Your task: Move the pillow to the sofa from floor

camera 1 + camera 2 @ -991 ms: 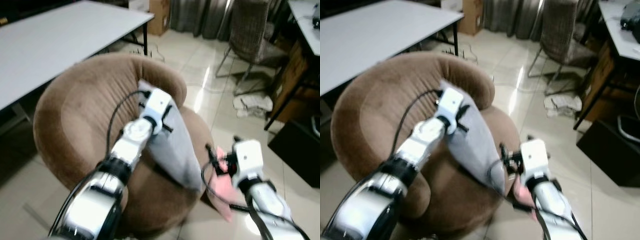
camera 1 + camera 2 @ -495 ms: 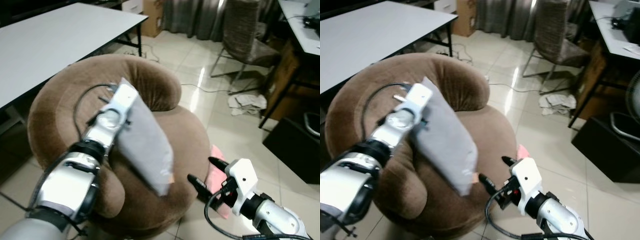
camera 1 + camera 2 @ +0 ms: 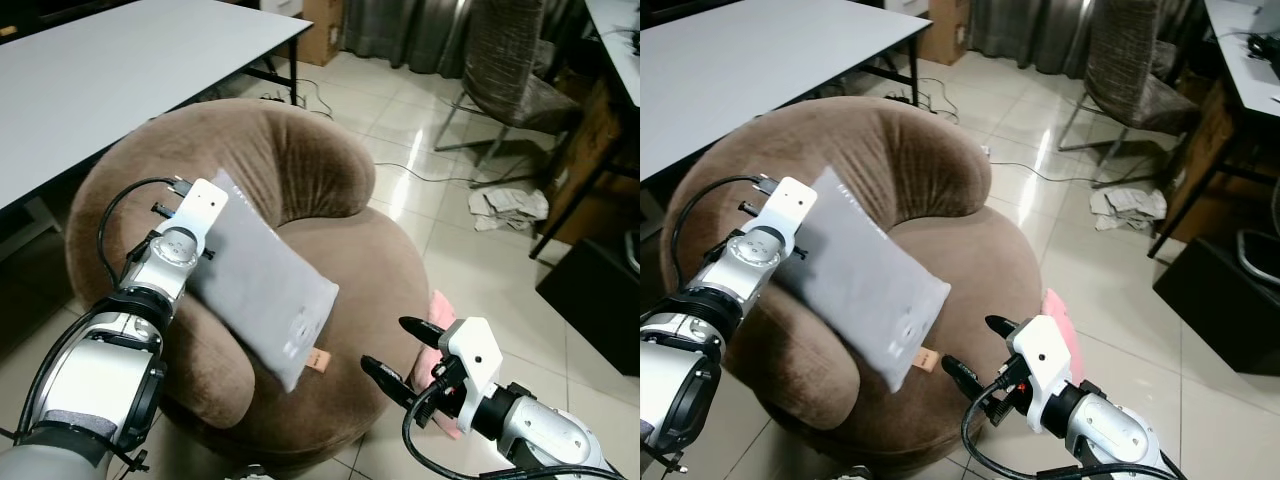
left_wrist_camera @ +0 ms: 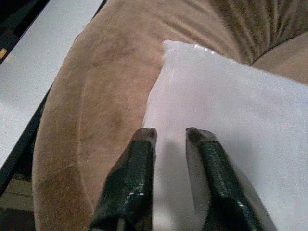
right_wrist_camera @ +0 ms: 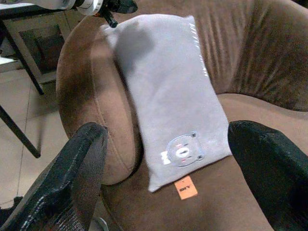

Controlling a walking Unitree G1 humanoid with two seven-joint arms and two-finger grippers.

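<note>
Since half a second ago, the pillow (image 3: 262,290) is lying lower, leaning on the sofa (image 3: 330,170) arm at frame centre. Left gripper (image 4: 171,134), jaws slightly parted, is touching its corner; right gripper (image 3: 395,352), jaws spread, is hovering lower right. Release remains.

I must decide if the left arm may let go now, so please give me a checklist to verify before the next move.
1. Pillow lies on the sofa, leaning on its arm: ok.
2. Pillow off the floor: ok.
3. Left gripper released: cannot tell; its fingers lie close together on the pillow's corner.
4. Right gripper open and apart from the pillow: ok.
5. Pillow's lower corner with the orange tag supported by the seat: ok.
6. Pillow will stay once released: cannot tell.
</note>
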